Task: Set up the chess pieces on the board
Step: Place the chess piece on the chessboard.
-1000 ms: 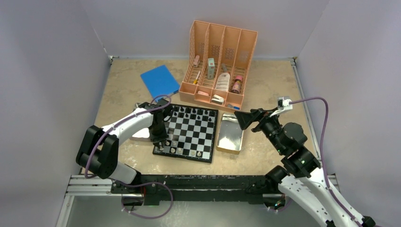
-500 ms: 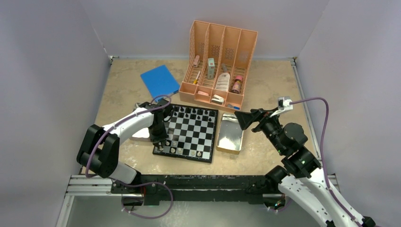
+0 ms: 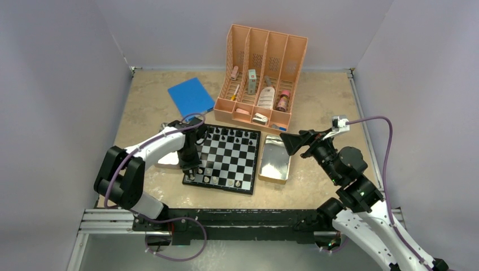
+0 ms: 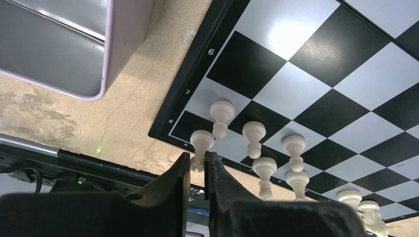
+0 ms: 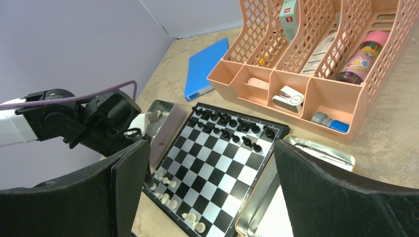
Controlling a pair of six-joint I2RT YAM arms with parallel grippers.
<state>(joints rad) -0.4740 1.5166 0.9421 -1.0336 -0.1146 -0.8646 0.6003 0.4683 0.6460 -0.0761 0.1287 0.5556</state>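
The board (image 3: 233,160) lies mid-table and also shows in the left wrist view (image 4: 316,64) and the right wrist view (image 5: 217,163). Black pieces (image 3: 229,134) fill its far rows. Several white pieces (image 3: 217,180) stand on its near rows. My left gripper (image 3: 191,172) is at the board's near-left corner. Its fingers (image 4: 197,160) are closed on the top of a white rook (image 4: 201,143) that stands on the corner square. My right gripper (image 3: 289,142) hovers open and empty above the right tray, facing the board (image 5: 210,148).
A pink-rimmed metal tray (image 3: 166,158) sits left of the board. A gold-rimmed metal tray (image 3: 275,161) sits right of it. The peach organizer (image 3: 262,73) and a blue book (image 3: 191,96) lie behind. Grey walls enclose the table.
The left arm's elbow has shifted slightly. Its gripper stays at the board's near-left corner. The right arm has not moved.
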